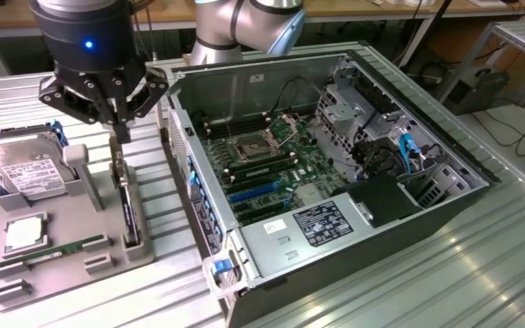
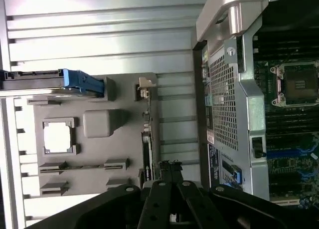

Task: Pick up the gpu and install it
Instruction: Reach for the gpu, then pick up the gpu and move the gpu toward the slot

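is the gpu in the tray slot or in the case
In the slot: the gpu stands on edge in the gray tray, outside the computer case.

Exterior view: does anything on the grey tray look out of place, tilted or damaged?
Nothing stands out. The gpu stands upright on edge in its slot of the grey tray, with the shut end effector at its upper end. The hard drive and RAM stick sit in their holders.

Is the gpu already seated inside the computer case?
No, the gpu stands on edge in the grey holder beside the case.
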Available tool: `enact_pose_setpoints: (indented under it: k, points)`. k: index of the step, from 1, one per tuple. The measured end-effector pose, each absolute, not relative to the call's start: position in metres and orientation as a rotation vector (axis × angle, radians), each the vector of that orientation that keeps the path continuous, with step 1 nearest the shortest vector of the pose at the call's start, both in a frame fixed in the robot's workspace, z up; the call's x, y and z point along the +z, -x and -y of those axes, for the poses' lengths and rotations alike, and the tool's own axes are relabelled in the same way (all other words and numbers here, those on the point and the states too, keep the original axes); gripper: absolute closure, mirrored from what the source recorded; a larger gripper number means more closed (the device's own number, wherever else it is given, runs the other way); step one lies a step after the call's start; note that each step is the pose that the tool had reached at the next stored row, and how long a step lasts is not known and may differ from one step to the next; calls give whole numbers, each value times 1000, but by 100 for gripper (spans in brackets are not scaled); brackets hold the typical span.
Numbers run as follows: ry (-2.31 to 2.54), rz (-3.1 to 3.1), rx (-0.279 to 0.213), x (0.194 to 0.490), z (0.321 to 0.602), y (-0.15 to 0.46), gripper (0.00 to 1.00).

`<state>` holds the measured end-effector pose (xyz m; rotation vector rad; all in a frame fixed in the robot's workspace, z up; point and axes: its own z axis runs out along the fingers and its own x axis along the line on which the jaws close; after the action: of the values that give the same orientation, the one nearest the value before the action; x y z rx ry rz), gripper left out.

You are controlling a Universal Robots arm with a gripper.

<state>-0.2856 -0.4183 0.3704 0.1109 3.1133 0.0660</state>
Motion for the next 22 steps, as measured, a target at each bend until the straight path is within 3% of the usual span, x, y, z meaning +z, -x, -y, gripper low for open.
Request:
enact_pose_setpoints:
  k: [20, 22]
  points:
    - [-111, -3114, 63, 364, 422, 300, 89]
    - [-111, -3114, 63, 364, 422, 300, 83]
